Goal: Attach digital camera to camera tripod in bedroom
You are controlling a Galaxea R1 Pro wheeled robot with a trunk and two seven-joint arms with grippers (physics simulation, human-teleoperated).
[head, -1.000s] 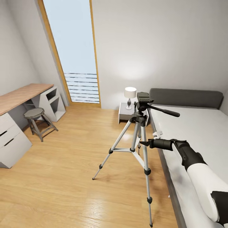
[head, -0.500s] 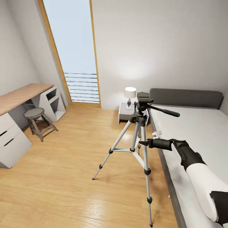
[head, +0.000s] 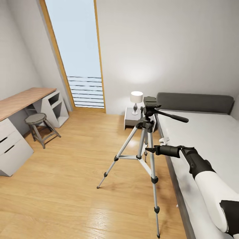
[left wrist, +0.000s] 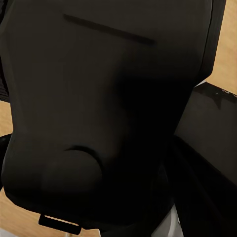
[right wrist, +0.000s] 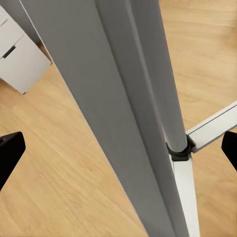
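Camera tripod [head: 146, 139] stands upright on wood floor [head: 66, 172] beside bed [head: 202, 139], handle pointing over the bed. Right gripper [head: 148, 150] at its near leg, jaws wide, leg [right wrist: 128, 113] btwn tips, no contact seen. Left gripper state: can't tell.

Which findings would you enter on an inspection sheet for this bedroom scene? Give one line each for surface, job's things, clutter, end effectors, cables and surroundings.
Surface: light wood floor, bare around the stand.
Job's things: camera tripod upright, three legs spread, beside the bed; black head with its long handle on top. Digital camera: nothing seen.
Clutter: nothing seen.
End effectors: right end effector is level with the tripod's legs; the right wrist view shows fingers wide apart with a leg between them. Left: its wrist view shows a dark housing up close, state cannot be told.
Cables: nothing seen.
Surroundings: tall window, desk, stool, nightstand lamp.
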